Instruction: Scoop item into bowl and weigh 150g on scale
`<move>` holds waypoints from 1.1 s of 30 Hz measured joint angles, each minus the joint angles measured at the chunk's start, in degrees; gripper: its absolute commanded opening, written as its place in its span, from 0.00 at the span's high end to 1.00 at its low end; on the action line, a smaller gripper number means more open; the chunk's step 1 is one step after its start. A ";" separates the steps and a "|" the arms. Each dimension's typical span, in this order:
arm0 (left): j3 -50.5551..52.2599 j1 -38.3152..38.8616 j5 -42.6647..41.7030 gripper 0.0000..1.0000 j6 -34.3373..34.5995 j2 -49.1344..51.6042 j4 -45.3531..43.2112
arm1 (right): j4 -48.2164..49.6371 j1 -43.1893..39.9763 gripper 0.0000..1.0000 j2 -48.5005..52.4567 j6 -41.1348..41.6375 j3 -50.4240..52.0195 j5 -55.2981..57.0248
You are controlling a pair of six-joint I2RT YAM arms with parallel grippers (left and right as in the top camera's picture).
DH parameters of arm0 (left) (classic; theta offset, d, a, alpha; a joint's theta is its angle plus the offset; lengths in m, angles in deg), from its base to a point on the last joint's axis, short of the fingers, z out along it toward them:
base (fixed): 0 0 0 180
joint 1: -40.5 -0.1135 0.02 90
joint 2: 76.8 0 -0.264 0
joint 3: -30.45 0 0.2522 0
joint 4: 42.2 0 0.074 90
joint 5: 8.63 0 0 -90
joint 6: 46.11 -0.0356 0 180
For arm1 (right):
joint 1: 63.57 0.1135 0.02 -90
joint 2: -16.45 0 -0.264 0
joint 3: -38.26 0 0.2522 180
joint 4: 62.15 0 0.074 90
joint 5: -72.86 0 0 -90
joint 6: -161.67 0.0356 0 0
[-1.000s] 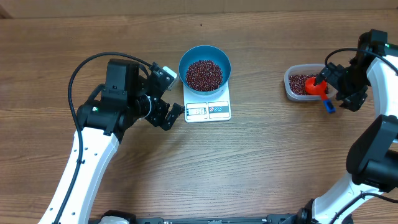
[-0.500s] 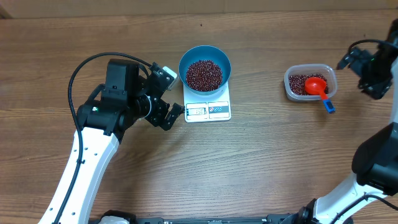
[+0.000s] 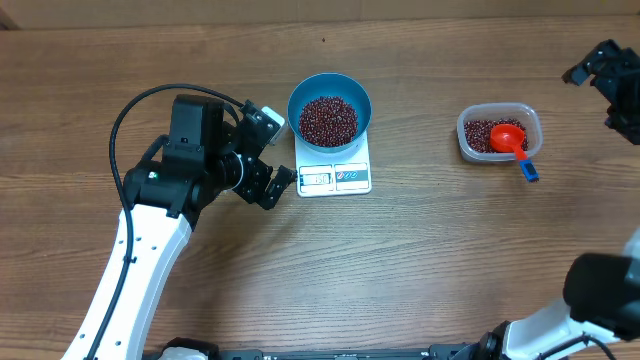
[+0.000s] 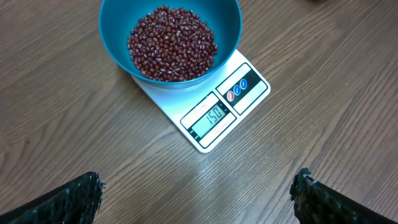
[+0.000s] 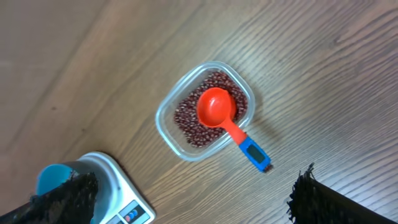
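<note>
Beans (image 4: pixel 172 42) heaped in round blue bowl (image 4: pixel 115 25) on flat white scale (image 4: pixel 252 74), both jaws open

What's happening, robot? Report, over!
Left pincer open, right pincer open, both empty. Beans in bowl on scale, display shows 150. Scoop resting in tub. Nothing blocking.

Tabletop (image 3: pixel 420 260): matt brown wood grain. Ahead of left hand (image 4: pixel 198 186): Bowl (image 4: pixel 115 31) smooth blue plastic, slight sheen; Beans (image 4: pixel 172 43) glossy skins; Scale (image 4: pixel 169 99) smooth white plastic. Ahead of right hand (image 5: pixel 189 186): tub (image 5: pixel 165 121) clear plastic; scoop (image 5: pixel 216 107) glossy red plastic.
</note>
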 measured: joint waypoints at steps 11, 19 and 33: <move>0.00 0.00 0.00 0.00 0.00 0.00 0.02 | 0.87 0.00 0.00 -8.15 3.56 -0.13 -0.76; 0.00 0.00 0.00 0.00 0.00 0.00 0.00 | 0.92 0.00 0.00 -8.15 4.20 -0.13 -1.14; 0.00 0.00 0.00 0.00 0.00 0.00 0.02 | 0.33 0.00 0.00 -18.03 4.17 -0.13 -4.04</move>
